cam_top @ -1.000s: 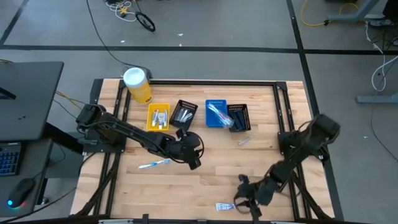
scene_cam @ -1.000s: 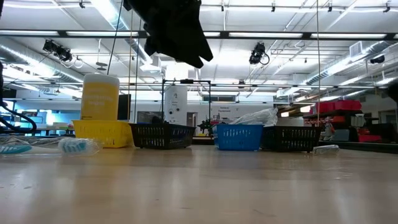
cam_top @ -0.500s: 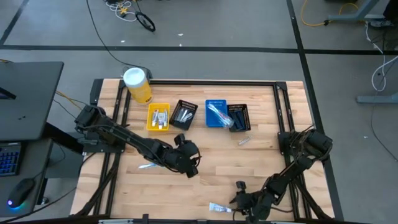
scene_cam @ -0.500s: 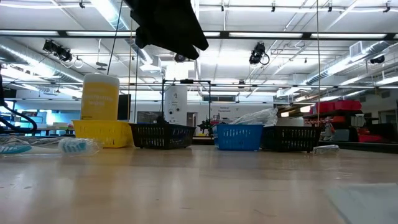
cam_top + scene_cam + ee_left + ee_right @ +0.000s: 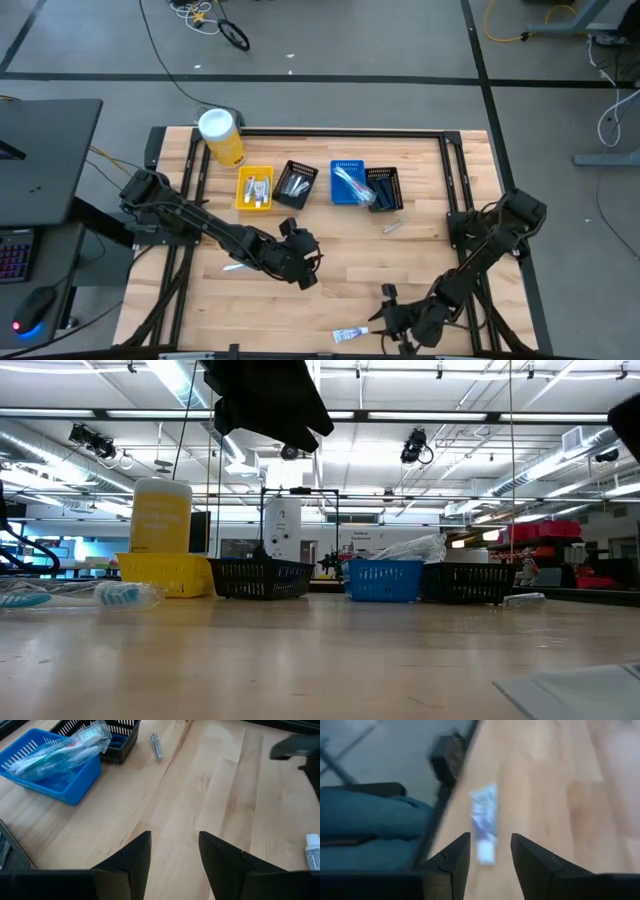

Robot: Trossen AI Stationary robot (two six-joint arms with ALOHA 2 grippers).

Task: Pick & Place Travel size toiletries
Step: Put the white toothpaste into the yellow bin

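Note:
A white-and-blue tube (image 5: 350, 334) lies flat by the table's near edge. It also shows in the right wrist view (image 5: 485, 822). My right gripper (image 5: 384, 320) is open and low, just right of the tube. Its fingers (image 5: 452, 857) stand on either side of the tube's cap end. My left gripper (image 5: 300, 264) is open and empty above mid-table (image 5: 172, 855), with its arm over a light-blue toothbrush (image 5: 236, 266). The toothbrush lies flat, as the low view (image 5: 70, 595) shows. A small silver tube (image 5: 391, 228) lies in front of the bins. My right gripper's open fingers flank the cap end (image 5: 485, 854) of the tube, coming level from the table's right, along the tube. I cannot tell whether they touch it. The tube lies flat on the table.
At the back stand a yellow bin (image 5: 254, 188), a black bin (image 5: 296, 184), a blue bin (image 5: 347, 183) with wrapped toothbrushes and another black bin (image 5: 385, 189). A yellow canister (image 5: 222, 137) stands at the far left. The table's near edge is close beside the tube.
My left gripper has gone a little toward the table's near edge, just right of the toothbrush. The white-and-blue tube has slid a little toward the table's left along the near edge, with my right gripper close behind it.

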